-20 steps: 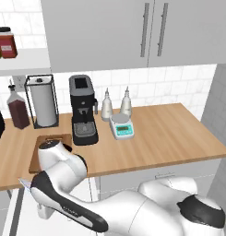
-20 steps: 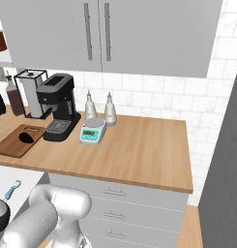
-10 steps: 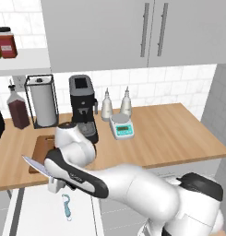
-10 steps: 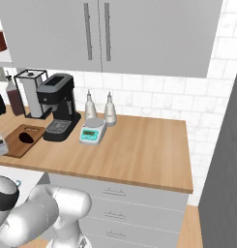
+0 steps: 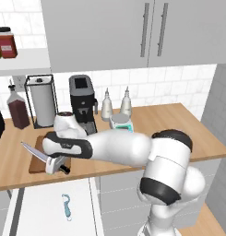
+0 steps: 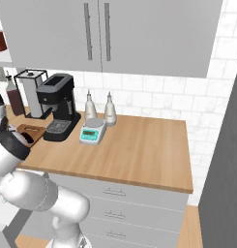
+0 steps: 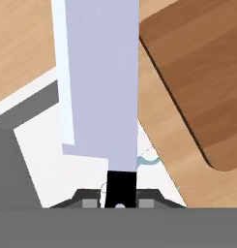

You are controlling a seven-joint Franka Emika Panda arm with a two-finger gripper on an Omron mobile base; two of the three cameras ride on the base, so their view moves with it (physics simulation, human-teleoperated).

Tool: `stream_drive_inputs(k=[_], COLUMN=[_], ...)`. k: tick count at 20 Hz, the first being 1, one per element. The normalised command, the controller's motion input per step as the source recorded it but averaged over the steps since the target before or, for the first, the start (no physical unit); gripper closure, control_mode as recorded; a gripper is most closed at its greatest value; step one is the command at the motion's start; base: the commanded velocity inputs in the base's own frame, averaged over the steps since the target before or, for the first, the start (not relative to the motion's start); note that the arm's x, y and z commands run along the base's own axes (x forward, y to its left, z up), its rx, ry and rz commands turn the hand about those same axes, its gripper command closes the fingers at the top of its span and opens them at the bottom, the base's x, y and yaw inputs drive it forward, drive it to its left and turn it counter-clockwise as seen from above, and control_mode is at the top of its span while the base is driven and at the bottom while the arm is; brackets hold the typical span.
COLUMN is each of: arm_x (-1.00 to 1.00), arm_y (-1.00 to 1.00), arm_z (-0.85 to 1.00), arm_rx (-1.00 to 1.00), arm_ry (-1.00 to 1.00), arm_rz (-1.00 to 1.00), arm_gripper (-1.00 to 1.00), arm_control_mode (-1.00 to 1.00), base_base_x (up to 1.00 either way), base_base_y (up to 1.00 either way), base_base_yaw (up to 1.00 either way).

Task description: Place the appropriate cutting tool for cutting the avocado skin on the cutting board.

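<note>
One gripper clamps the knife by its black handle over the counter's front edge, blade beside the cutting board's near corner, the avocado hidden behind the arm.

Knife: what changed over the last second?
The gripper has lifted the knife, held by its black handle, from low over the open white drawer up to the front edge of the cutting board, blade pointing left. It is not yet down on the board. The light-blue peeler, coffee machine and scale stayed put.
</note>
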Motion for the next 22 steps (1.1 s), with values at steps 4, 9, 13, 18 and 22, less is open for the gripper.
stream_drive_inputs(k=[4,9,13,18,22], arm_x=[0.66,0.46,0.53,0.57,0.52], arm_y=[0.19,0.05,0.0,0.0,0.12], arm_z=[-0.01,-0.17,-0.25,-0.23,-0.08], arm_rx=[-0.06,-0.1,-0.09,-0.05,-0.04], arm_ry=[0.0,0.0,0.05,0.09,0.12], arm_rz=[0.0,0.0,-0.02,-0.03,-0.01], arm_gripper=[1.0,1.0,1.0,1.0,1.0], arm_control_mode=[-1.0,-1.0,-1.0,-1.0,-1.0], base_base_x=[0.0,0.0,0.0,0.0,0.0], base_base_y=[0.0,0.0,0.0,0.0,0.0], base_base_yaw=[0.0,0.0,0.0,0.0,0.0])
